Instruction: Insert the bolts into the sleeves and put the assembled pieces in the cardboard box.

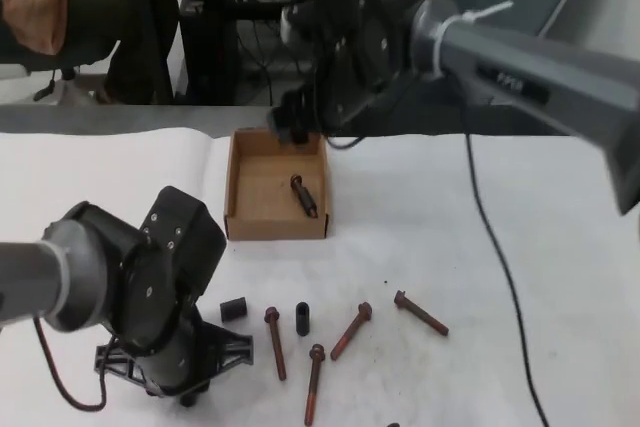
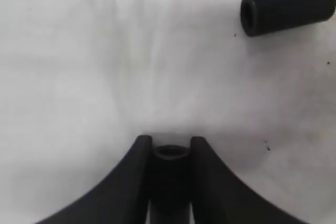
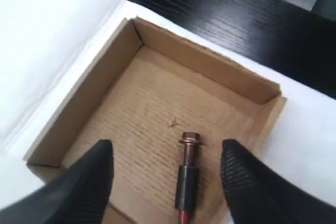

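Closest to the camera, the left arm [image 1: 140, 277] is seen bent low over the desk [image 1: 580, 297] near its front left corner. The left gripper [image 2: 170, 141] is clamped on a black sleeve [image 2: 170, 155], which is held lengthwise between the fingertips with its open end facing outward. Another sleeve [image 2: 287, 8] is shown lying on its side on the white cover, apart from the fingers.

Along the front edge, toward the middle, four rust-coloured bolts [image 1: 274, 342] are scattered: a second [image 1: 315, 383] is closest to the edge, a third [image 1: 351, 331] is angled beside it, and a fourth [image 1: 421, 313] lies farthest right. Two loose sleeves are pictured among them, one [image 1: 233, 309] just beside the left arm and one [image 1: 302, 318] between the first and third bolts.

Toward the middle of the far edge, the cardboard box [image 1: 275, 227] is set open-topped. One assembled piece [image 1: 304, 197], a bolt passed through a sleeve, is seen lying flat on the box floor.

Above the box, the right gripper [image 3: 167, 148] is held with its jaws wide apart and nothing between them. The assembled piece [image 3: 188, 177] is framed between its fingers, below them and untouched.
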Robot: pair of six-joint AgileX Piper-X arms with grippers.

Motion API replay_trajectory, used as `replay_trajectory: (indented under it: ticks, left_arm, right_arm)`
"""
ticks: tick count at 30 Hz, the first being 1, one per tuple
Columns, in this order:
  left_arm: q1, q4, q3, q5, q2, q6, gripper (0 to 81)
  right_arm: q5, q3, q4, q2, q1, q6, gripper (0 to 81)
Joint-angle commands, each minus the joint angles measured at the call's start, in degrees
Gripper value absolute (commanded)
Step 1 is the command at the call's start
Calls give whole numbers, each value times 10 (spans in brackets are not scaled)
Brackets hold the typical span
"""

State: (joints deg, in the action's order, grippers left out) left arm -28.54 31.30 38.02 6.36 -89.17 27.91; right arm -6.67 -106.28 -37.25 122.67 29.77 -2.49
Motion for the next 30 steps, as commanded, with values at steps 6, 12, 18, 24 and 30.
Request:
replay_trajectory:
  ticks: [6,12,18,24,30]
  left_arm:
    - [-38,-147,-31,-100,121,-93,18]
    - [-58,-377,-32,-202,206,-204,18]
    - [-60,-365,-32,-180,249,-255,18]
    - [-60,-341,-36,-185,258,-279,18]
    - [-60,-346,-36,-197,258,-279,18]
  right_arm:
    - [22,-5,-241,-59,-21,184,574]
    - [4,32,-356,-40,-24,257,574]
    - [3,123,-352,-40,-27,266,563]
    - [-4,209,-286,-40,-27,276,382]
    - [-5,258,-201,-40,-27,261,382]
